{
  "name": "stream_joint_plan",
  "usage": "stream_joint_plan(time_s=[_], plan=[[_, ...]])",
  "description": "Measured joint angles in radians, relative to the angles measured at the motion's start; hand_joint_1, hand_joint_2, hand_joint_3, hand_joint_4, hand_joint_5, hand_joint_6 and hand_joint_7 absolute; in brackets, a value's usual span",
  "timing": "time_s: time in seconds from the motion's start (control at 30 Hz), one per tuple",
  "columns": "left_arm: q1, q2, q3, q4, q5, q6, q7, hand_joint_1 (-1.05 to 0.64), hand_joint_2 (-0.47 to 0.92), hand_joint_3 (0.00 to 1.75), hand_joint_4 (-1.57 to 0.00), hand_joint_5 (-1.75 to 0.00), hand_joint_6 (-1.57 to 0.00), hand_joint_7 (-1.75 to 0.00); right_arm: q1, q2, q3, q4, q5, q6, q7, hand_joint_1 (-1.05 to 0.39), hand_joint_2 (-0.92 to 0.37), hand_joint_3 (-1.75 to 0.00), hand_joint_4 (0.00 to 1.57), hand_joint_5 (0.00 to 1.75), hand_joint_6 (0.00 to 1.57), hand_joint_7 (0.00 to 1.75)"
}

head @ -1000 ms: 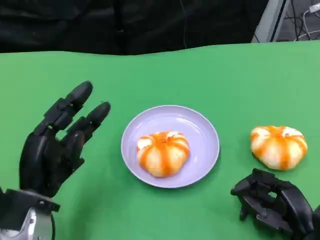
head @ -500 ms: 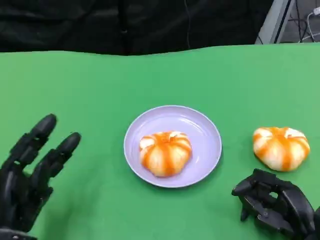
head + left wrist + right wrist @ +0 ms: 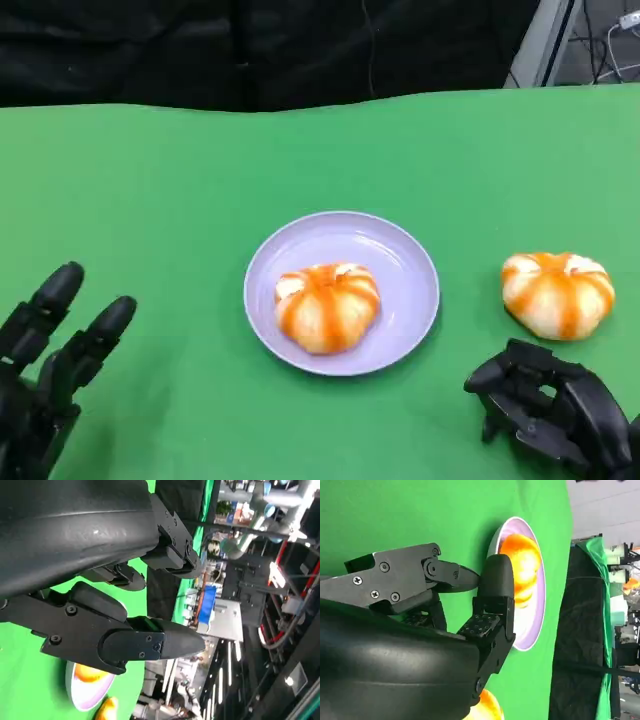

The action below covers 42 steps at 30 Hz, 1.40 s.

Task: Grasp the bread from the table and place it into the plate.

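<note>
One round bread roll point(image 3: 328, 306), pale with orange glaze stripes, is sitting inside the lilac plate point(image 3: 410, 262). A second matching roll point(image 3: 557, 293) is lying on the green surface point(image 3: 180, 180), well apart from the plate's right side.

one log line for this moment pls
bread in plate | second bread on table | left hand open | right hand curled, empty

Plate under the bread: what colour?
Pale lavender plate, plain, no pattern; clearest in the head view.
</note>
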Motion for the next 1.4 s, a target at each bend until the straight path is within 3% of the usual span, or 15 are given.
stream_joint_plan(time_s=[0.07, 0.17, 0.2, 0.27, 0.5, 0.63, 0.77, 0.8, 0.83, 0.87, 0.9, 0.93, 1.0, 1.13, 1.4], plan=[[-0.003, 0.000, 0.010, 0.017, -0.001, -0.003, 0.000, -0.20, 0.92, 0.34, -0.67, -0.02, -0.57, -0.02, 0.000, 0.000, -0.001, 0.000, 0.000, 0.000, 0.000, -0.24, -0.92, -0.46, 0.64, 1.75, 0.73, 1.13], [-0.005, -0.002, 0.020, 0.030, -0.001, -0.007, 0.000, -0.16, 0.92, 0.34, -0.67, -0.01, -0.58, -0.02, 0.000, -0.001, -0.001, 0.002, 0.000, 0.000, -0.001, -0.24, -0.92, -0.46, 0.64, 1.75, 0.73, 1.13], [-0.006, -0.002, 0.023, 0.030, -0.001, -0.008, 0.000, 0.05, 0.89, 0.52, -0.69, -0.01, -0.60, -0.01, 0.000, -0.001, -0.001, 0.002, 0.000, 0.000, -0.001, -0.24, -0.92, -0.46, 0.64, 1.75, 0.73, 1.12], [-0.008, -0.003, 0.027, 0.030, 0.002, -0.008, 0.008, 0.19, 0.81, 0.79, -0.71, 0.00, -0.64, -0.01, 0.000, -0.001, -0.001, 0.002, 0.000, 0.000, 0.000, -0.24, -0.92, -0.46, 0.65, 1.75, 0.73, 1.12], [-0.008, -0.013, 0.030, 0.031, 0.025, -0.010, 0.038, 0.23, 0.70, 1.07, -0.75, 0.00, -0.74, -0.01, -0.001, -0.001, -0.007, 0.005, 0.003, 0.000, 0.009, -0.24, -0.92, -0.47, 0.65, 1.75, 0.74, 1.11], [-0.009, -0.015, 0.030, 0.036, 0.036, -0.015, 0.053, 0.22, 0.66, 1.10, -0.78, -0.01, -0.79, -0.02, -0.004, -0.001, -0.012, 0.011, 0.003, 0.000, 0.009, -0.24, -0.92, -0.47, 0.65, 1.75, 0.74, 1.11], [-0.016, -0.017, 0.028, 0.054, 0.085, -0.051, 0.095, 0.16, 0.64, 1.04, -0.99, -0.07, -1.00, -0.06, -0.006, -0.001, -0.018, 0.012, 0.011, 0.007, 0.021, -0.23, -0.92, -0.46, 0.64, 1.75, 0.74, 1.10], [-0.020, -0.017, 0.026, 0.062, 0.100, -0.069, 0.108, 0.12, 0.67, 0.99, -1.09, -0.12, -1.09, -0.09, -0.007, -0.001, -0.019, 0.014, 0.017, 0.009, 0.025, -0.23, -0.92, -0.46, 0.63, 1.75, 0.74, 1.10], [-0.022, -0.017, 0.025, 0.069, 0.112, -0.084, 0.115, 0.07, 0.68, 0.97, -1.18, -0.43, -1.23, -0.24, -0.008, -0.001, -0.021, 0.016, 0.018, 0.009, 0.026, -0.24, -0.92, -0.46, 0.64, 1.75, 0.74, 1.10], [-0.026, -0.016, 0.024, 0.081, 0.118, -0.104, 0.115, 0.05, 0.69, 0.96, -1.15, -0.65, -1.24, -0.37, -0.008, -0.001, -0.023, 0.016, 0.018, 0.009, 0.026, -0.24, -0.92, -0.46, 0.64, 1.75, 0.74, 1.10], [-0.032, -0.015, 0.025, 0.096, 0.118, -0.118, 0.110, 0.02, 0.66, 0.99, -1.14, -0.96, -1.21, -0.66, -0.009, -0.001, -0.023, 0.016, 0.018, 0.009, 0.024, -0.23, -0.92, -0.46, 0.63, 1.75, 0.74, 1.10], [-0.037, -0.012, 0.023, 0.115, 0.128, -0.140, 0.109, 0.01, 0.64, 1.01, -1.13, -1.12, -1.16, -0.84, -0.009, -0.001, -0.023, 0.017, 0.017, 0.009, 0.024, -0.23, -0.92, -0.47, 0.64, 1.75, 0.74, 1.11], [-0.043, -0.003, 0.019, 0.148, 0.159, -0.186, 0.112, 0.00, 0.63, 1.02, -1.08, -1.30, -1.09, -1.03, -0.010, -0.002, -0.023, 0.018, 0.017, 0.008, 0.024, -0.23, -0.92, -0.47, 0.64, 1.75, 0.74, 1.11], [-0.052, 0.008, 0.014, 0.184, 0.186, -0.246, 0.112, 0.00, 0.63, 1.03, -1.02, -1.45, -1.02, -1.17, -0.011, -0.002, -0.027, 0.021, 0.019, 0.008, 0.032, -0.24, -0.92, -0.47, 0.64, 1.75, 0.74, 1.11], [-0.059, 0.008, 0.008, 0.190, 0.181, -0.249, 0.112, -0.01, 0.59, 1.12, -0.97, -1.56, -0.97, -1.28, -0.016, -0.002, -0.032, 0.029, 0.021, 0.008, 0.041, -0.23, -0.92, -0.46, 0.64, 1.75, 0.74, 1.11]])
